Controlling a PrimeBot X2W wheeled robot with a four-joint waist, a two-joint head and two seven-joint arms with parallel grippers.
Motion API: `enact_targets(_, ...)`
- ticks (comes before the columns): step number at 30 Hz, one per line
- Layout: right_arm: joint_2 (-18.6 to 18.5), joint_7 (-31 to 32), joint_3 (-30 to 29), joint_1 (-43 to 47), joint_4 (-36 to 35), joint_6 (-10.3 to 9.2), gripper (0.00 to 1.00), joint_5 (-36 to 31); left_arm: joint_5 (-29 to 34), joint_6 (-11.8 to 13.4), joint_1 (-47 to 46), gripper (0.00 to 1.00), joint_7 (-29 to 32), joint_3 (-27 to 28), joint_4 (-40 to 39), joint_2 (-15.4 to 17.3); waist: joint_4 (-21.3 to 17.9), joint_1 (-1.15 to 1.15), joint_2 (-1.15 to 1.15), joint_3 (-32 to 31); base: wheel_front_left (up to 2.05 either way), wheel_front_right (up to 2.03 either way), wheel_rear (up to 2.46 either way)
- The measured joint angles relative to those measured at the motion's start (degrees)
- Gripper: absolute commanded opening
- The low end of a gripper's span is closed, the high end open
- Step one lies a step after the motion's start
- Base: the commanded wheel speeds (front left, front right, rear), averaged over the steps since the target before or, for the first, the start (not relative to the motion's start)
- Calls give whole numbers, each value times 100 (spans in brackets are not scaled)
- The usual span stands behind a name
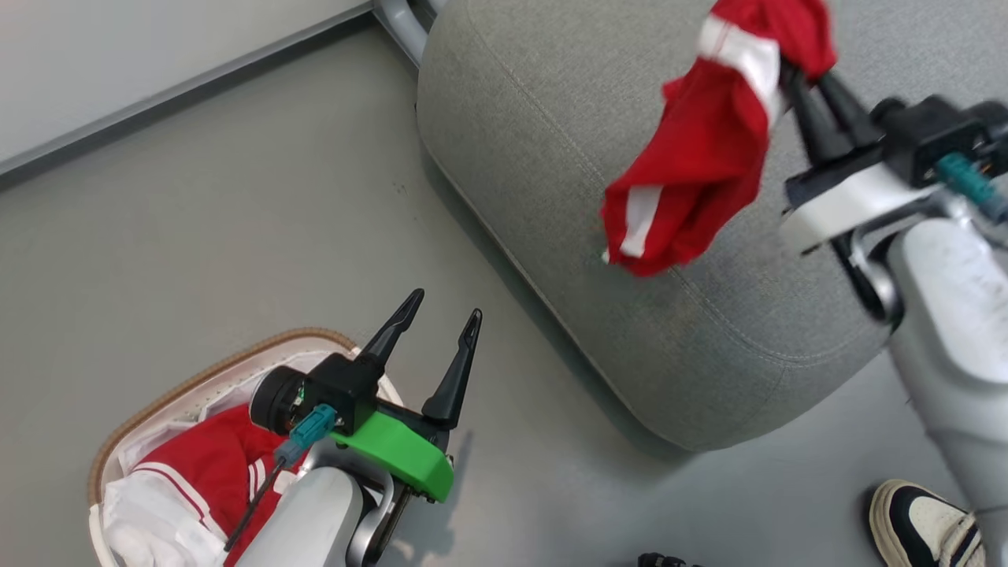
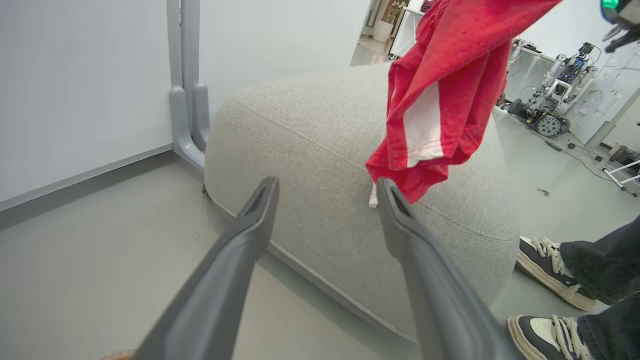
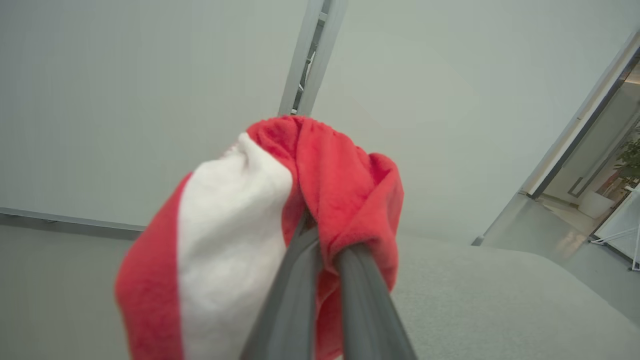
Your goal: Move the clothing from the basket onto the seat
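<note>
- We see the rounded seat, light grey woven fabric with stitched seams, resting on the floor.
- The oval basket, with its brown woven rim and white cloth liner, holds a red garment with white trim.
- Our right gripper is clamped on a soft red striped garment, which hangs above the seat.
- Our left gripper hovers by the basket, fingers spread and empty.

On floor, lower left of head view: basket. Up and right of it, floor between: seat, wall behind. In the basket, on liner: one garment. Over the seat's near part: second garment, hanging from right gripper; contact with seat unclear. Left gripper above basket's far rim, fingers toward seat. A person's shoe on floor near seat's right end.
</note>
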Motion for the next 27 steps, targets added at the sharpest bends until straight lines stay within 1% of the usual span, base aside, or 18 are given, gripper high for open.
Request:
enact_targets(4, -414, 0, -204, -709, 182, 1, 0, -140, 73, 0, -113, 100, 0, -33, -13, 56, 141, 0, 0, 272, 0, 0, 0)
enact_targets(5, -471, 0, -248, -839, 235, 1, 0, -149, 83, 0, -142, 100, 0, -37, -18, 70, 177, 0, 0, 330, 0, 0, 0)
enact_targets(10, -944, 0, -680, -1618, 609, 1, 0, -264, 125, 0, -337, 100, 0, -71, -30, 175, 417, 1, 0, 716, 0, 0, 0)
enact_targets(15, -1280, -1, -1158, -2010, 1233, 1, 0, -371, 153, 0, -500, 100, 0, -101, -29, 229, 645, 1, 0, 1081, 0, 0, 0)
enact_targets(18, -1489, 0, -1608, -2143, 1736, 1, 0, -485, 182, 0, -627, 100, 0, -125, -59, 237, 802, 1, 0, 1306, 0, 0, 0)
enact_targets(20, -1533, 0, -1875, -2159, 2042, 0, 0, -556, 190, 0, -693, 100, 0, -123, -65, 237, 898, 1, 0, 1437, 0, 0, 0)
enact_targets(22, -1499, 0, -2106, -2143, 2303, 0, 0, -644, 200, 0, -738, 100, -1, -107, -71, 237, 988, 1, 0, 1567, 0, 0, 0)
enact_targets(27, -1167, 0, -2618, -1911, 2924, 0, 0, -823, 230, 0, -801, 100, 0, -82, -65, 232, 1200, 1, 0, 1867, 0, 0, 0)
